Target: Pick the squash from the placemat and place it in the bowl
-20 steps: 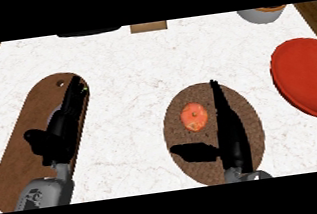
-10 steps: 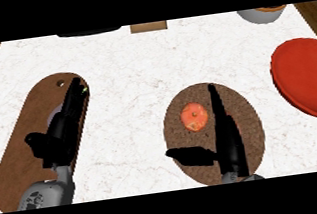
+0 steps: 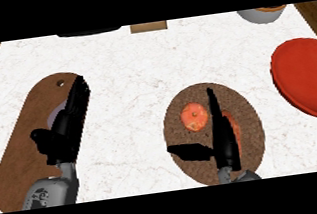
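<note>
One squash (image 3: 194,117), orange, at the centre of the frame; one placemat (image 3: 239,106), round and brown, centre right, under the squash; one bowl (image 3: 314,78), red, at the right edge; one cutting board (image 3: 29,146), brown with a single hole near its upper end, at the left; two hands: one left hand (image 3: 67,126) over the cutting board at the left, one right hand (image 3: 223,136) over the placemat at lower centre; one dark object (image 3: 90,32) at the upper edge, left of centre, cut off by the frame; one small tan block (image 3: 148,26) at the upper edge, centre; one grey cup (image 3: 260,15) with an orange inside, upper right; one white counter (image 3: 141,61) beneath all.
</note>
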`<act>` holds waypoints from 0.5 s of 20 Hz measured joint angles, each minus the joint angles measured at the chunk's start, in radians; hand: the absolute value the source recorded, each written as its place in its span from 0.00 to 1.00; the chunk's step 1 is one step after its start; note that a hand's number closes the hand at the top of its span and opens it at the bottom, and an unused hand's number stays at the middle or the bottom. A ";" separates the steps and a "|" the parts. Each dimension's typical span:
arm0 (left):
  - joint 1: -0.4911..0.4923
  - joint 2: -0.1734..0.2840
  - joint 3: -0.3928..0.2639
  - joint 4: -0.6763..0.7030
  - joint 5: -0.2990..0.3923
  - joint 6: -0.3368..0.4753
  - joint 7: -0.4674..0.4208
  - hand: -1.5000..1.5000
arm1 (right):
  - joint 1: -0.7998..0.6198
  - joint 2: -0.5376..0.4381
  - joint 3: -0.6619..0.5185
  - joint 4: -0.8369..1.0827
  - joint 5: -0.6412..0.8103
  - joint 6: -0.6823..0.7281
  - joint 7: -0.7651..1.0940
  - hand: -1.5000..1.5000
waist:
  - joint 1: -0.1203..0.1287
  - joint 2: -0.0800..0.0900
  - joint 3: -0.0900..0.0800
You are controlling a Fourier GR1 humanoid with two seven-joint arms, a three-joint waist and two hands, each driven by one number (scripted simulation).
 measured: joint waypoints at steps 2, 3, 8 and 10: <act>-0.004 0.008 0.017 0.001 0.003 -0.018 0.004 0.50 | -0.028 0.000 -0.006 0.043 -0.021 -0.019 -0.018 0.00 | 0.000 0.000 0.000; -0.003 0.006 0.021 0.001 0.001 -0.019 0.002 0.50 | -0.043 0.000 -0.008 0.066 -0.023 -0.028 -0.018 0.00 | 0.001 0.000 0.000; 0.009 0.010 0.036 -0.007 0.010 -0.041 -0.006 0.50 | -0.077 -0.005 -0.027 0.159 0.040 -0.039 0.028 0.00 | 0.001 -0.001 -0.001; 0.003 0.006 0.036 -0.002 0.003 -0.041 -0.004 0.50 | -0.098 -0.003 -0.041 0.202 0.049 -0.030 0.020 0.00 | 0.002 -0.004 -0.002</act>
